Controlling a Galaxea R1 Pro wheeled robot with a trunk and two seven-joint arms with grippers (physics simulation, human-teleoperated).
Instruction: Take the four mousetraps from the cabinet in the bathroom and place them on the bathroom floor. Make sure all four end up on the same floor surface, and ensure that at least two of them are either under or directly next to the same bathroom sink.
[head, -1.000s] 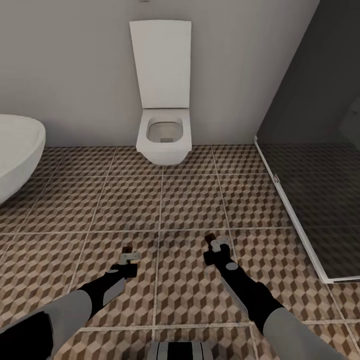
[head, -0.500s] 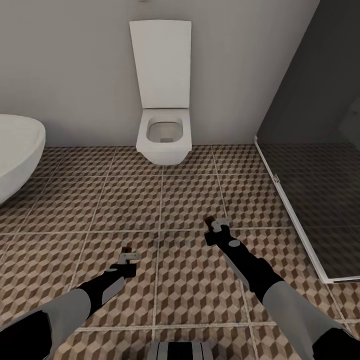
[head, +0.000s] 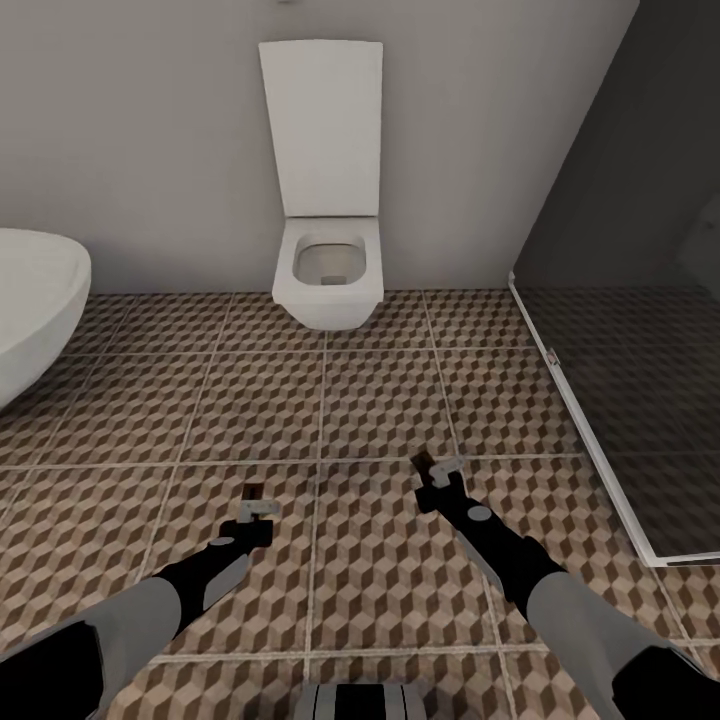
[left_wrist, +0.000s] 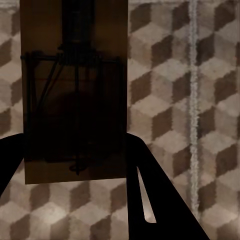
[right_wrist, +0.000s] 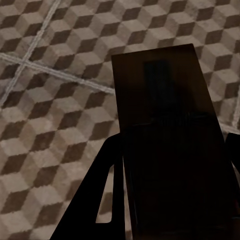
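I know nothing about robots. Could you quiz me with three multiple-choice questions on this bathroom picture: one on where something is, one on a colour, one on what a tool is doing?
1. Where is the toilet?
A. against the far wall
B. inside the shower
C. behind the robot

2. What colours is the floor?
A. plain blue
B. brown, beige and white cubes
C. black

3. What does the left tool carry?
A. nothing
B. a towel
C. a mousetrap

Answers: 1 A, it stands at the grey wall ahead. 2 B, the tiles show it. 3 C, the brown board sits between its fingers.
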